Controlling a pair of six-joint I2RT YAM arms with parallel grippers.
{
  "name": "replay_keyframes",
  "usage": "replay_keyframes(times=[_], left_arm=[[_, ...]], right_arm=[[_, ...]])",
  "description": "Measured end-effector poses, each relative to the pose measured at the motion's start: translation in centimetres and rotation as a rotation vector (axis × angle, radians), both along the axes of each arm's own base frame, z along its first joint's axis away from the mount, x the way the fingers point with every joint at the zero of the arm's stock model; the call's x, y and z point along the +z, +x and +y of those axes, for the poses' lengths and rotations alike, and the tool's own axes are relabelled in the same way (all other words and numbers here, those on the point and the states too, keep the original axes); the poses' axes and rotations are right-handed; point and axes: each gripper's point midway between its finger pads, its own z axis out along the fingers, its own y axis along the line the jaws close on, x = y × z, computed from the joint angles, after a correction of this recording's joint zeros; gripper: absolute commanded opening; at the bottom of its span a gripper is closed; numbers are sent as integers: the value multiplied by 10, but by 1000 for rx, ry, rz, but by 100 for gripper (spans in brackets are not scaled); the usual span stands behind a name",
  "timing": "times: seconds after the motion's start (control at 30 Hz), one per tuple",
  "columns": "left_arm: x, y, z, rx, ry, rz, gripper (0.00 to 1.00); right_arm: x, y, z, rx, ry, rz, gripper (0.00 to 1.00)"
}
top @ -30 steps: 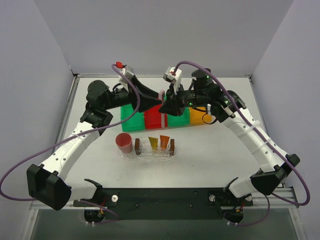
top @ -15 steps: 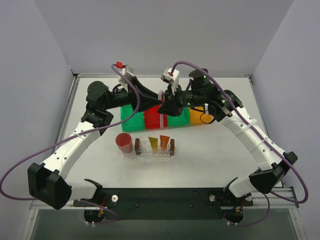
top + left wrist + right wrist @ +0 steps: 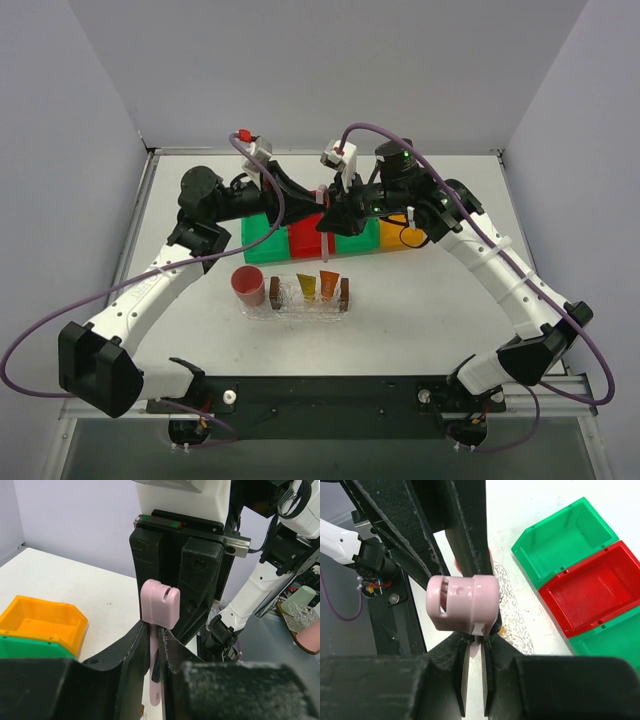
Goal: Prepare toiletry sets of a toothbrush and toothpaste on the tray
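The toothbrush point(image 3: 323, 235), a whitish-pink stick with a pink cap over its head, hangs upright above the red bin point(image 3: 305, 240). My left gripper point(image 3: 312, 200) and my right gripper point(image 3: 333, 208) meet there, and the right is shut on the stick while the left is still closing around it. In the left wrist view the cap point(image 3: 160, 602) sits just past my left gripper point(image 3: 154, 627). In the right wrist view the cap point(image 3: 462, 602) sits just past my right gripper point(image 3: 479, 639). The clear tray point(image 3: 310, 309) lies nearer me with brown handle blocks, holding a yellow-orange tube point(image 3: 306, 287) and an orange tube point(image 3: 328, 283).
A pink cup point(image 3: 247, 286) stands just left of the tray. A row of bins sits behind it: green point(image 3: 262, 240), red, green point(image 3: 352, 240) and orange point(image 3: 398, 233). The table's back edge meets the wall behind the bins.
The two wrists have drawn slightly closer together over the bins. The toothbrush stays between them in about the same place.
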Motion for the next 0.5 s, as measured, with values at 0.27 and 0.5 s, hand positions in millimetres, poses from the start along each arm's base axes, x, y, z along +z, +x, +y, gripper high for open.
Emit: replay_keyframes(times=[0.27,0.5], left_arm=[[-3,-3,-3,-16,-8,-5,0],[-4,-3,-3,-18,-14,1,0]], right_arm=[[-2,-2,-1,4,-7,13,0],[-4,-3,-1,5,-11,18,1]])
